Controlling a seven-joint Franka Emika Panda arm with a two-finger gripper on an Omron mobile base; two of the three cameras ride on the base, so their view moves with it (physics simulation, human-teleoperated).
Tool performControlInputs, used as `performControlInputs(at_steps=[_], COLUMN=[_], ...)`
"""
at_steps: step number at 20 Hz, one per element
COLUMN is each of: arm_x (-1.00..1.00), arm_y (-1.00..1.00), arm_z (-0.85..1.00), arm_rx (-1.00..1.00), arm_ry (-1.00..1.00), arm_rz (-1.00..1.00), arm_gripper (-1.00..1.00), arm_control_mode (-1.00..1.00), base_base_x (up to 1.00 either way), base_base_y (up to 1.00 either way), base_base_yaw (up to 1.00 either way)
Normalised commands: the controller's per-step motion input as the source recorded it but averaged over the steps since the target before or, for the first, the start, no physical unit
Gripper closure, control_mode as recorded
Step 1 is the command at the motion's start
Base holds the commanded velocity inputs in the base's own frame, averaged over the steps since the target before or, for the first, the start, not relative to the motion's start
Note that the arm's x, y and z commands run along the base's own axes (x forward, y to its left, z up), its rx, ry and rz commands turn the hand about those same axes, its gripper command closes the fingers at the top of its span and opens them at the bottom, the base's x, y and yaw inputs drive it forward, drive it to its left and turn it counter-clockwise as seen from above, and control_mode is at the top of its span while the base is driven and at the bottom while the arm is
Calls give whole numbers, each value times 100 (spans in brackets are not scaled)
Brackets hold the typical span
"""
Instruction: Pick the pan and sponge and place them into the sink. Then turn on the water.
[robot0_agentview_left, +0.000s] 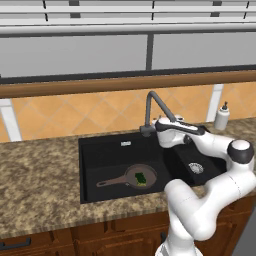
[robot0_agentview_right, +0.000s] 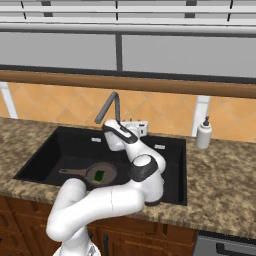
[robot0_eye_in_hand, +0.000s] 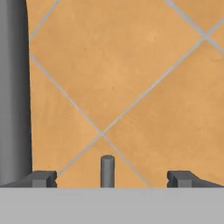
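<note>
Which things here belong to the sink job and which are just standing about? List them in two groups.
Part of the job: pan in the left basin, sponge lying in the pan, sink, faucet with its small lever, open gripper at the lever.

Standing about: soap dispenser on the counter, tiled backsplash.

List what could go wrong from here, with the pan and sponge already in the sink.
1. The open gripper faces the faucet's small upright lever; a push slightly off line could slip past it, leaving the water off.
2. The faucet neck stands close beside one finger; a sideways move may knock it.
3. The spout seems off the pan, so water may miss it.
</note>
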Motion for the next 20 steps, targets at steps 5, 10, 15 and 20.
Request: performControlInputs(at_steps=[5, 10, 15, 20], arm_x=[14, 6, 6, 5], arm_y=[4, 0, 0, 0], arm_z=[0, 0, 0, 0], arm_rx=[0, 0, 0, 0], arm_ry=[0, 0, 0, 0], arm_rz=[0, 0, 0, 0], arm_gripper=[-100, -100, -100, -100], arm_control_mode=[-100, -100, -100, -100], base_base_x=[0, 0, 0, 0], base_base_y=[0, 0, 0, 0], base_base_yaw=[0, 0, 0, 0])
